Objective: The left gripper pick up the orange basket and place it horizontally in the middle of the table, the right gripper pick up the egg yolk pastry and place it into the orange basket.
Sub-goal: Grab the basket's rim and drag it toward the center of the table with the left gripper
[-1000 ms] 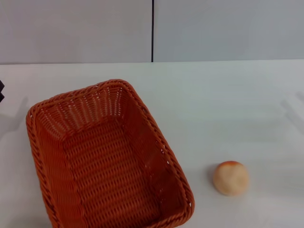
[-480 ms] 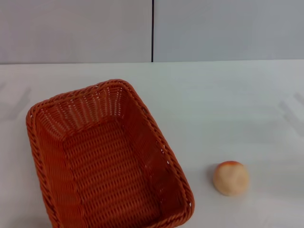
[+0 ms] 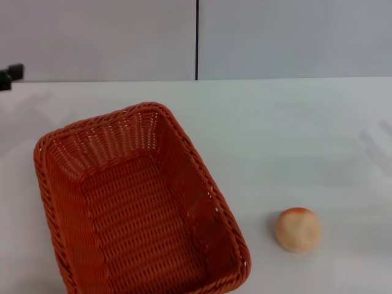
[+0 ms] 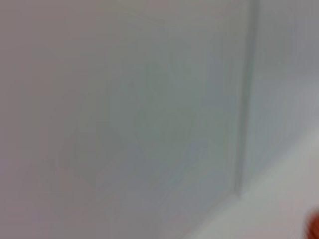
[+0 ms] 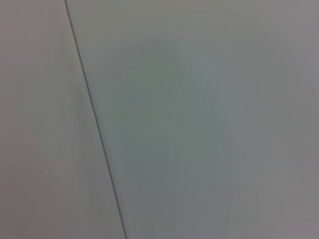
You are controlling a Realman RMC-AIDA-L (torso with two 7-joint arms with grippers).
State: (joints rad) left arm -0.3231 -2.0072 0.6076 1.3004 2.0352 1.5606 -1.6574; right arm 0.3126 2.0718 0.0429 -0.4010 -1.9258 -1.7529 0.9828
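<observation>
The orange basket [image 3: 138,202], a large rectangular woven one with a braided rim and sloping sides, sits open side up on the white tabletop [image 3: 294,135], skewed at an angle on the left half, nothing inside it. The egg yolk pastry [image 3: 297,229], a small round beige bun with a browner top, rests to its right, near but apart.

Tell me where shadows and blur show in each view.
Head view: sharp, with a soft shadow beside the egg yolk pastry and a darker near end inside the orange basket. Left wrist view: blurred throughout. Right wrist view: a plain wall with one thin seam.
</observation>
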